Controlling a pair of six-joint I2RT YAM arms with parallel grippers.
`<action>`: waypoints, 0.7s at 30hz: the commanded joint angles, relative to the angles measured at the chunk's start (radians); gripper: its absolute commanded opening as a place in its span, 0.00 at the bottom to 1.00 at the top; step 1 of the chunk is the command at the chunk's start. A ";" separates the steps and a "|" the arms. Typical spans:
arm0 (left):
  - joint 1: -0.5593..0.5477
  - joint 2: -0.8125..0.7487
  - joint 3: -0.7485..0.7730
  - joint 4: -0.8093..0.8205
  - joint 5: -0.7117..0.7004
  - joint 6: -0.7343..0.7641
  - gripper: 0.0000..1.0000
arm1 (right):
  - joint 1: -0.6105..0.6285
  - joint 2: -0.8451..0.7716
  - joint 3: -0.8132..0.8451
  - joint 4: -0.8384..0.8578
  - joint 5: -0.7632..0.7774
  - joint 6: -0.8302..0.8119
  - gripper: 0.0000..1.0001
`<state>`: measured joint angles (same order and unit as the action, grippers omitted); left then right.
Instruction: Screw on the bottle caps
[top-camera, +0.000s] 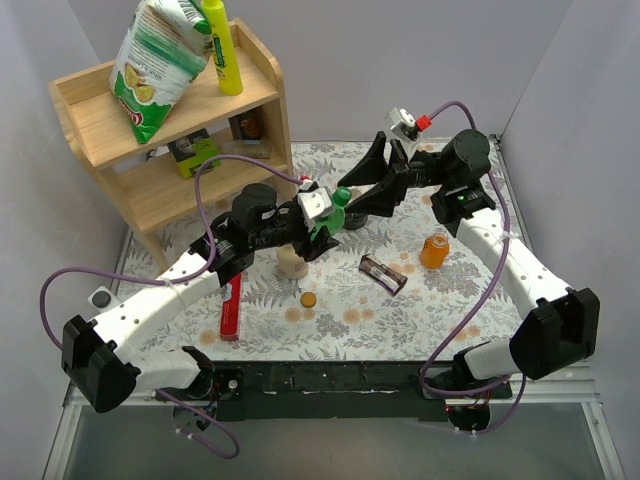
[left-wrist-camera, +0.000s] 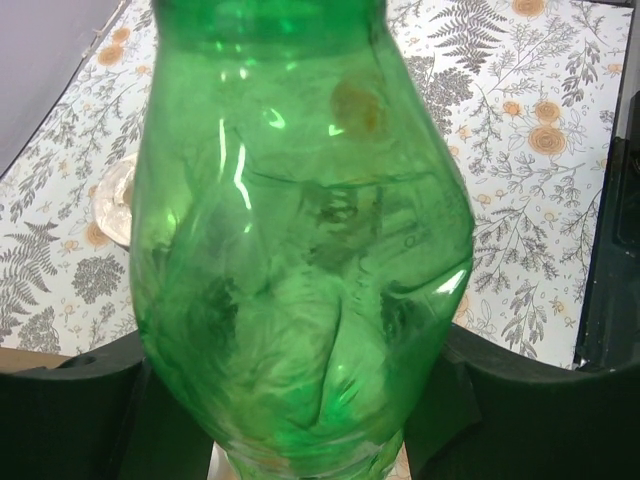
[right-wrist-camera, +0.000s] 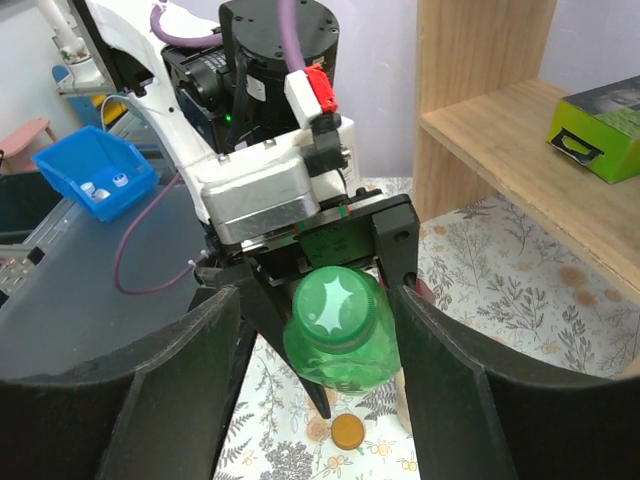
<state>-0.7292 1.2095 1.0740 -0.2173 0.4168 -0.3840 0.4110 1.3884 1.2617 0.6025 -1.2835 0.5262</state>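
The left end effector (top-camera: 323, 228) pinches the green bottle (left-wrist-camera: 300, 250), whose dark green cap (right-wrist-camera: 335, 302) sits between the spread fingers (right-wrist-camera: 470, 400) of the right end effector (right-wrist-camera: 316, 325), with the orange-brown cap (right-wrist-camera: 347, 431) on the counter (right-wrist-camera: 520, 300) below.

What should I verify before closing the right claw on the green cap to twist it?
1. Left claw holding the green bottle: ok, shut on it, and the wall is dented.
2. Green cap sitting on the neck: looks ok; how far it is threaded, cannot tell.
3. Right claw open: ok, one finger on each side of the cap, not touching it.
4. Cap centred between those fingers: roughly ok.
5. Orange cap fitted: not ok, it lies on the table, apart from the orange bottle.
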 joint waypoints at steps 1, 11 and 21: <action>0.004 -0.007 0.041 0.001 0.033 0.010 0.00 | 0.002 -0.003 0.007 0.019 0.042 -0.002 0.66; 0.004 0.004 0.047 0.001 0.040 0.019 0.00 | 0.008 0.027 0.033 0.010 0.073 -0.003 0.48; -0.001 0.039 0.061 0.064 -0.059 -0.043 0.02 | 0.041 -0.020 0.057 -0.285 0.293 -0.198 0.01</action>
<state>-0.7162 1.2339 1.0782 -0.2173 0.3977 -0.4091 0.4297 1.3972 1.2686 0.4503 -1.1439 0.4305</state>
